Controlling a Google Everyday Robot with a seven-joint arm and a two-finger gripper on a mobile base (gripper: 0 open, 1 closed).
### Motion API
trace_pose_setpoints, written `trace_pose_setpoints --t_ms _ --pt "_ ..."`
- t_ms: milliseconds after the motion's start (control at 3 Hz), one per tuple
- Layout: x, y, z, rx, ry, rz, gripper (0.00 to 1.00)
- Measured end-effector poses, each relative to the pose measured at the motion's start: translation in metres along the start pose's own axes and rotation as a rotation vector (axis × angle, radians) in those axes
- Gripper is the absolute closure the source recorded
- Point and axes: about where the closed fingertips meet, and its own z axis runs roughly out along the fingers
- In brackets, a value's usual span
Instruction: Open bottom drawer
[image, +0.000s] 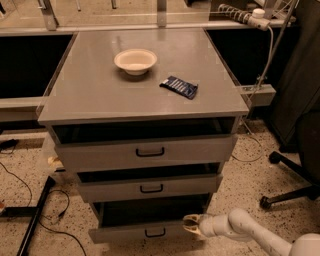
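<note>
Room: speckled floor round the unit, an office chair base off to the right, loose cables low on the left.
Cabinet: grey three-drawer cabinet facing the camera; each drawer front shows a dark gap above it.
Top surface: flat and grey, carrying a pale bowl near the back and a dark blue packet to its right, the two apart.
Bottom drawer: the bottom drawer sits lowest, its front standing forward of the middle drawer, so it looks partly drawn out.
Arm: the single white arm comes in low from the lower right, lying nearly level.
Gripper: the gripper is at the right end of the bottom drawer's front, near its upper edge; whether it is open or closed on that edge, I cannot tell.
Key relation: the drawer front runs left from the gripper, its long axis crosswise to the view; its travel is probably straight toward the camera, so the pull would be outward, not sideways.
Handle: the small black handle lies left of the gripper, apart from it.
</note>
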Motion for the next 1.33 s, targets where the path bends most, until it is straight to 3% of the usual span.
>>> trace_pose_setpoints --t_ms 333,1000,1333 --pt "0.0 0.0 0.0 0.0 0.0 0.0 0.81" --pt "0.0 0.0 0.0 0.0 0.0 0.0 0.34" --pt "0.011 0.006 0.006 -0.005 0.084 0.002 0.11"
